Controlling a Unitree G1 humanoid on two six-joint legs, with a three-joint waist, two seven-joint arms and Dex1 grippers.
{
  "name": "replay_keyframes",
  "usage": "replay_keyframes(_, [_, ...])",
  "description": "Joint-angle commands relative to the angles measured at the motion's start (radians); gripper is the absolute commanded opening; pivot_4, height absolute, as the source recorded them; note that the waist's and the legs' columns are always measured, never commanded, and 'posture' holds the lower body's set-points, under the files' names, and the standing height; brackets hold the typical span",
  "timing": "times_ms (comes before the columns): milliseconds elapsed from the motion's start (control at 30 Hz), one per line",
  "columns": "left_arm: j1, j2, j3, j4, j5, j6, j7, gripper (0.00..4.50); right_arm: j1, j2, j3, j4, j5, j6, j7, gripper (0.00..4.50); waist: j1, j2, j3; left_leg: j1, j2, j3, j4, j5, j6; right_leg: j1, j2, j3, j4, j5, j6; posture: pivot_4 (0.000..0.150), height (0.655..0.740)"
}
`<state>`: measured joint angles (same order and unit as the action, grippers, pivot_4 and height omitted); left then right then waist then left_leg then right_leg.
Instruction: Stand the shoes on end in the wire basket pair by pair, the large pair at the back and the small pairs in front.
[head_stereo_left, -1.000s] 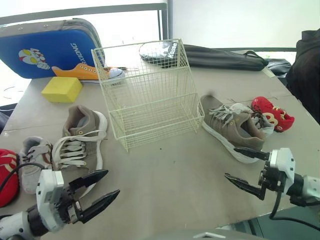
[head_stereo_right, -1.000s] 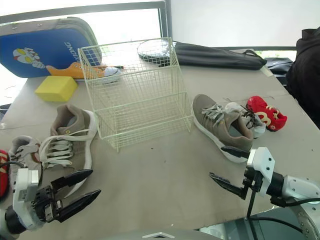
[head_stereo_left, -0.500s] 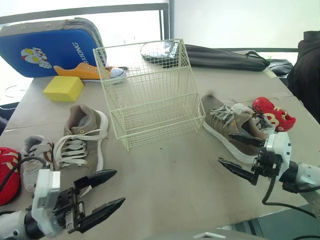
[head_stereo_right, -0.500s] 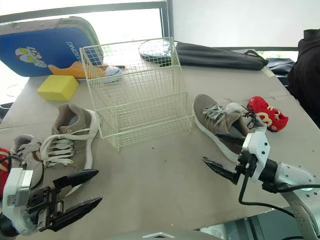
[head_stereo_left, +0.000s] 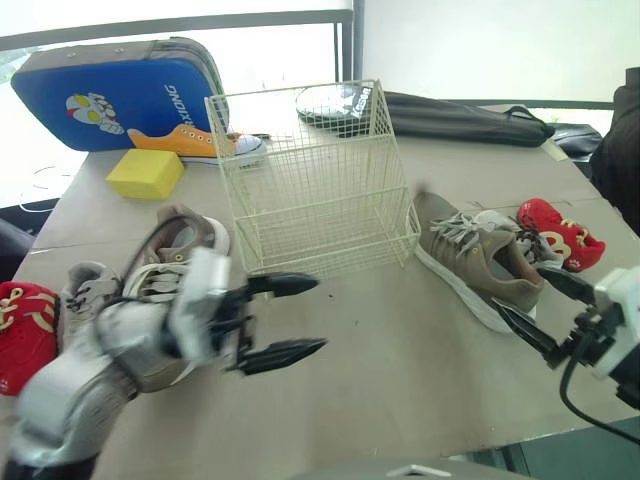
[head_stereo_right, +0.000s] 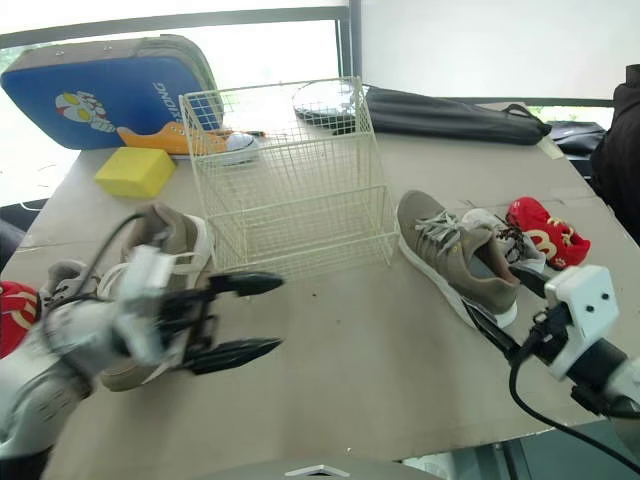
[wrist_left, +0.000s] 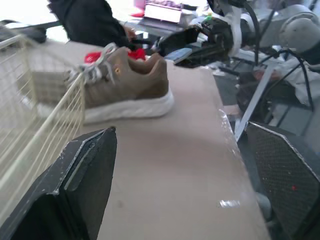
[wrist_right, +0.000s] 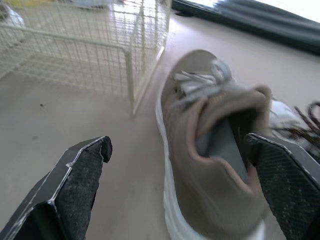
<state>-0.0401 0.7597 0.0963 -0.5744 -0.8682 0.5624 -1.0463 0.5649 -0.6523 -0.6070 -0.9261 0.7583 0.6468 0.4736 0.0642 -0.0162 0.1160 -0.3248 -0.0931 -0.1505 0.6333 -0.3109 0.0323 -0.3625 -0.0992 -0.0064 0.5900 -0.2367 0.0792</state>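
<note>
The wire basket (head_stereo_left: 318, 178) stands empty in the middle of the table. One large brown shoe (head_stereo_left: 478, 262) lies to its right, with a small grey shoe (head_stereo_left: 518, 240) and a small red shoe (head_stereo_left: 560, 232) beyond. The other large brown shoe (head_stereo_left: 178, 240) lies to the basket's left, partly under my left arm, beside a small grey shoe (head_stereo_left: 85, 296) and a small red shoe (head_stereo_left: 25, 320). My left gripper (head_stereo_left: 318, 314) hangs open just in front of the basket. My right gripper (head_stereo_left: 522, 290) is open at the heel end of the right brown shoe (wrist_right: 210, 150), holding nothing.
An orange sneaker (head_stereo_left: 195, 145), a yellow block (head_stereo_left: 145, 173) and a blue case (head_stereo_left: 120, 90) sit at the back left. A black bag (head_stereo_left: 450, 105) lies behind the basket. Bare tabletop (head_stereo_left: 380, 390) stretches between my grippers to the front edge.
My left arm has swung up and right, from the front left corner to in front of the basket. My right gripper has drawn back to the right. Both stay open.
</note>
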Motion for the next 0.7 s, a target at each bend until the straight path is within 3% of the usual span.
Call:
replay_keyframes(33, [-0.087,-0.029,-0.086,0.020,0.026,0.034,0.025,4.50,0.068,0.017,-0.011,0.003,-0.041,-0.002,0.007,4.41,-0.018,0.000,0.000,0.000,0.001,0.001,0.000,0.001,0.002,0.000,0.001,0.001,0.000,0.000,0.000,0.150,0.7400])
replay_keyframes(300, [-0.136,-0.032,-0.098,0.005,0.014,0.072,0.048,4.50,0.008,0.052,0.087,0.126,-0.127,-0.033,-0.002,4.41,-0.037,0.002,0.001,0.000,0.003,0.002,-0.002,0.001,0.002,-0.003,0.002,0.003,-0.001,0.000,0.000,0.150,0.7400])
replay_keyframes(700, [-0.037,-0.004,-0.018,-0.096,-0.016,0.086,0.119,4.50,-0.281,0.004,0.192,0.190,-0.035,0.122,-0.042,4.41,-0.025,0.001,0.002,-0.002,0.003,0.002,-0.002,0.001,0.002,-0.004,0.002,0.004,-0.001,-0.002,-0.003,0.150,0.7400])
